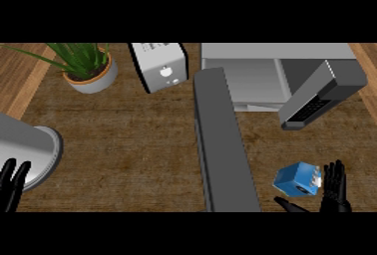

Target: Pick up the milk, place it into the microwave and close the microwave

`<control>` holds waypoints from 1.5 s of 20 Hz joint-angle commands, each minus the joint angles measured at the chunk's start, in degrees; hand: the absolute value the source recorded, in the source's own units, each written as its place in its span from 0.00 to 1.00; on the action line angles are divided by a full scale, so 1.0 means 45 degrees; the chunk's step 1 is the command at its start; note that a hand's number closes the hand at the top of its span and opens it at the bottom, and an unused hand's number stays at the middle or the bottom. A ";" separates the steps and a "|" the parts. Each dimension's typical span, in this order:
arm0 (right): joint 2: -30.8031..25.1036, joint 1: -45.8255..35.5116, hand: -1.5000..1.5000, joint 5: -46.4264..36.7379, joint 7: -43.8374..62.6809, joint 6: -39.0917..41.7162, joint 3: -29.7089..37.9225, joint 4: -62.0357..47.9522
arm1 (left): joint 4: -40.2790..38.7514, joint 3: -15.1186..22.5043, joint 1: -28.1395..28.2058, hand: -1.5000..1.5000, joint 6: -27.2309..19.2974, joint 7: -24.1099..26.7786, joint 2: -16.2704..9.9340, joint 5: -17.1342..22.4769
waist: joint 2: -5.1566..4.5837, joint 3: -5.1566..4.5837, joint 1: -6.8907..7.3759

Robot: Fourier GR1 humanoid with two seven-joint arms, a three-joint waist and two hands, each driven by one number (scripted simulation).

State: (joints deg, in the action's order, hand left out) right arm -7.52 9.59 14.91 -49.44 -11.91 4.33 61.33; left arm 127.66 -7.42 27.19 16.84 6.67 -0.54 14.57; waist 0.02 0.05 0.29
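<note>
The blue milk carton (297, 181) is sitting lower right, beside the right hand (333, 188), whose fingers are spreading straight, thumb partly cut off. The left hand (11, 183) is resting open at lower left. The microwave (250, 74) is standing open at upper right.

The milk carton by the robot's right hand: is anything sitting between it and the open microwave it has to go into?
Nothing visible does. The milk carton sits beside the right hand, with bare counter between it and the microwave. The open microwave door stands to the carton's left, not across the way.
</note>
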 commanded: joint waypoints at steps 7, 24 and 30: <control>0.0306 -0.0200 1.00 -0.0454 -0.1388 0.1402 -0.0717 0.0383 | 0.0321 -0.0384 -0.0726 0.00 -0.0158 -0.0878 -0.0081 0.0465 | 0.0009 -0.0014 -0.0041; -0.2105 -0.3482 1.00 -0.0045 0.0277 0.4802 -0.0370 -0.0435 | -0.1052 -0.0194 -0.0372 0.00 0.0685 0.0516 0.0107 0.0243 | -0.0043 0.0000 0.0186; -0.2062 -0.4311 1.00 0.0126 0.0843 0.6252 -0.0646 -0.0747 | -0.1511 -0.1084 -0.0631 0.00 0.0984 0.0347 -0.0296 0.0967 | -0.0003 -0.0014 -0.0003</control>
State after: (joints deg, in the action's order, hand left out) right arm -15.28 -7.16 14.14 -49.50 11.14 1.90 57.45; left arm 122.81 -11.16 26.51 21.61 8.49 -1.72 18.54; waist -0.06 0.03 0.75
